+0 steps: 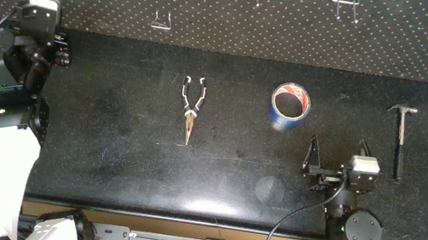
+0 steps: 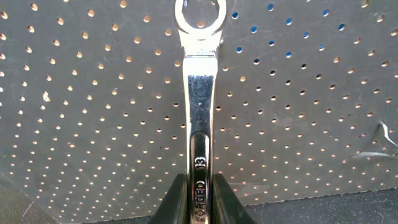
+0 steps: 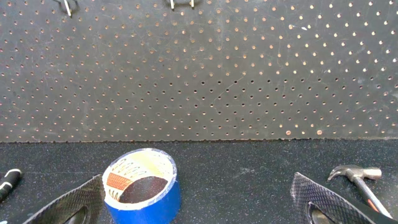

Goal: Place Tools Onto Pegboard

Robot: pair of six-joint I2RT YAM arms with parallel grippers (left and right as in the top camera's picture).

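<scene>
Left wrist view – left tool (image 2: 199, 190) clamps wrench (image 2: 201, 106) before pegboard (image 2: 93, 93).

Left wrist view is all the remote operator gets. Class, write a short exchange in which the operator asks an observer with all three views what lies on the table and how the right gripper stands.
Operator: My left gripper holds the wrench at the pegboard. What lies on the table?
Observer: The pliers, tape and hammer lie in a row, left to right in the top view.
Operator: And the right gripper?
Observer: It is open and holds nothing, facing the tape from the near side.
</scene>
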